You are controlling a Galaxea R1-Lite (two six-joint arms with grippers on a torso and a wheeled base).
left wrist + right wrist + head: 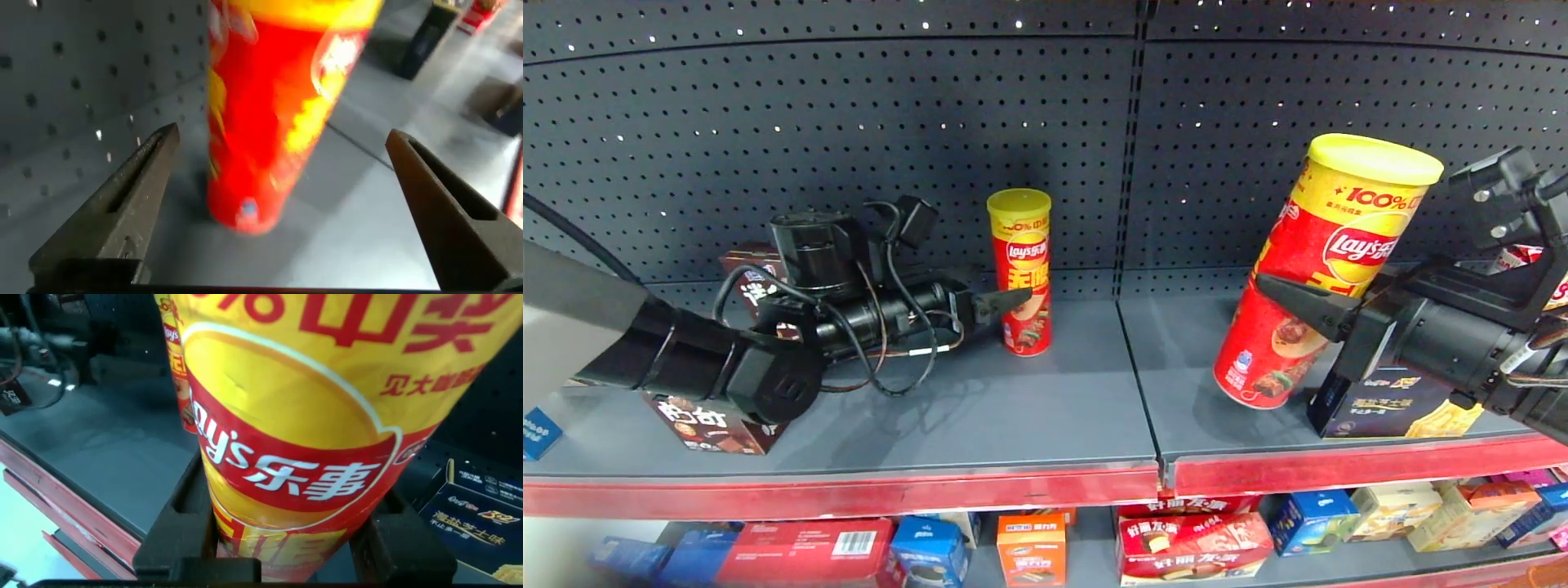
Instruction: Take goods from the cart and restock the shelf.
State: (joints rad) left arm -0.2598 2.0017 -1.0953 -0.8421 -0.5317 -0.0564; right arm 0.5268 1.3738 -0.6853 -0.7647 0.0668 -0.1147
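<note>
Spreading wide and gripping nothing, the left gripper point(1009, 300) lies low over the shelf point(980, 408), with an upright chips can point(1019, 269) just at its fingertips, far back by the pegboard wall. That can stands on its own base, and I judge it about to be gripped, the jaws wide to take it. Right of the shelf divider, the right gripper point(1307, 304) is clamped round the middle of a second chips can point(1327, 261), tilted with its lid leaning right. The mid-body grip probably keeps the base free for setting down left of the dark box point(1388, 412).
</note>
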